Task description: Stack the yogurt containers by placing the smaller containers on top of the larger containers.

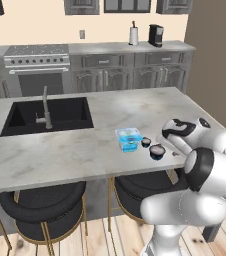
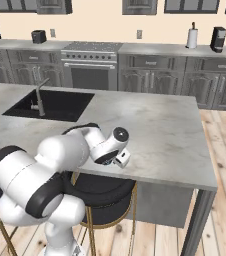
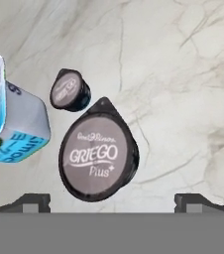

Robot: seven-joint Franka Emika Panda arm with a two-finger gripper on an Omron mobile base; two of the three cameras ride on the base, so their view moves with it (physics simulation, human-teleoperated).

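Nothing stacked yet: all three containers sit on the marble tabletop, each on its own. In the hand view the big cup lies at lower centre, lid reading "Griego Plus", the tiny cup just above and left of it, and the blue tub at the left edge. The left base view shows them right of centre, close together near the front edge. The gripper hovers above with jaws wide apart and empty, the big cup nearer the left tip. Both lifts, I'd judge, remain to do.
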